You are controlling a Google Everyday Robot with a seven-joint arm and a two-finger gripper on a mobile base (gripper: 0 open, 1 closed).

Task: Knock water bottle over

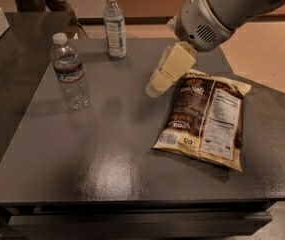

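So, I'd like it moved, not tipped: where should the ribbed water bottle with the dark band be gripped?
Probably grip the water bottle around its ribbed body below the dark band, coming level from the side where the gripper hovers over the table, beside the snack bag. It stands upright, round, apart from the other bottle.

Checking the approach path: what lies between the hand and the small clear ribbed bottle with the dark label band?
Camera view: only bare dark tabletop separates the cream hand, hovering above mid-table, from the small clear ribbed water bottle.
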